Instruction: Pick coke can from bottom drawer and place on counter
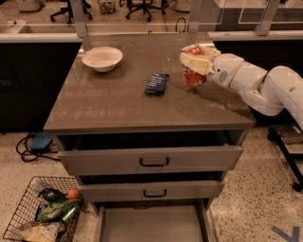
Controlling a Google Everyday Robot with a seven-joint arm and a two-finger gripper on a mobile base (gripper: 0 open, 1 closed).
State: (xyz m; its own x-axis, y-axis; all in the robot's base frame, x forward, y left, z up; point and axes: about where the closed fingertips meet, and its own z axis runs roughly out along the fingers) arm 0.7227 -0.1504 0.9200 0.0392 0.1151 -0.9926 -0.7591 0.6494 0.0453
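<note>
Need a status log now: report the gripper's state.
Gripper: shut on the coke can, at the right side of the counter.

Office-like lab: rolling chairs (142,6), terrazzo floor (255,189); gripper (194,61) holds coke can (194,78) at the counter (118,99).
</note>
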